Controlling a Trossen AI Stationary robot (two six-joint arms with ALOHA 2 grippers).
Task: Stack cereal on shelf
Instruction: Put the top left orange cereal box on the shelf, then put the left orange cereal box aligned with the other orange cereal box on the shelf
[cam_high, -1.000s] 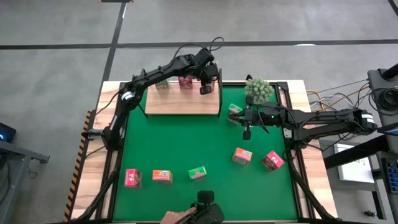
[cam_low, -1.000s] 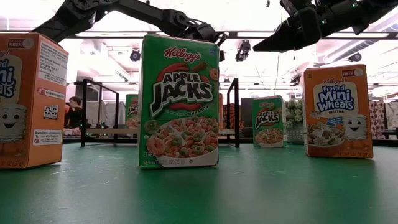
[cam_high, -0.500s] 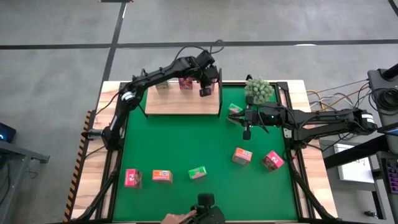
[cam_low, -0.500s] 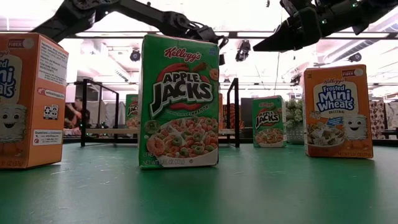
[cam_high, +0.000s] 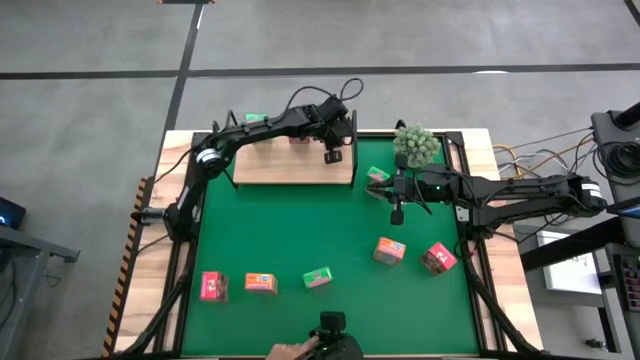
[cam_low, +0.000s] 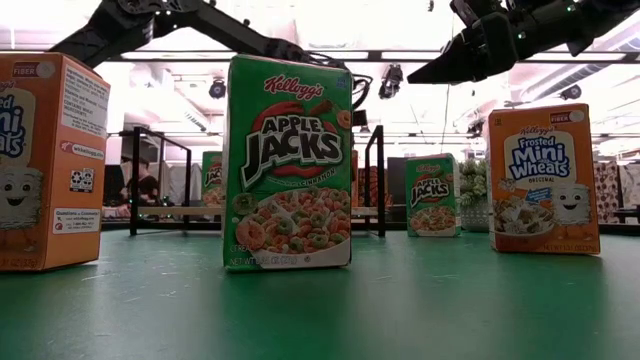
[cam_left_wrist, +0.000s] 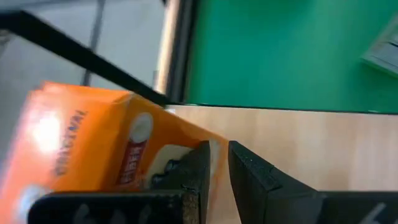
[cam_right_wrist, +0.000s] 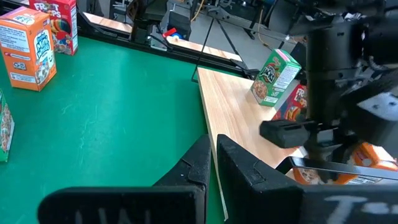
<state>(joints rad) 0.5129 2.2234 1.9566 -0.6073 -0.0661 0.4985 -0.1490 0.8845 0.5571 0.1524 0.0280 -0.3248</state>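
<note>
Green mat (cam_high: 300, 230): at 12 o'clock we see the shelf (cam_high: 290, 168); the left gripper (cam_left_wrist: 219, 163) pinches an orange cereal box (cam_left_wrist: 87, 146) there. Right gripper (cam_high: 396, 213), closed and empty, hovers between 1 and 2 o'clock.

Both arms are dark, built from slim black links joined by rounder, bulkier joint housings. The left arm (cam_high: 262, 127) carries a pale silver-grey ring at one joint near its base, and thin black cables loop loosely above its wrist. The right arm (cam_high: 520, 196) shows a small green indicator light near its wrist and a light band close to its base. Each gripper's fingers (cam_right_wrist: 239, 163) are matte black, flat-sided wedges with angular, chamfered edges.
</note>
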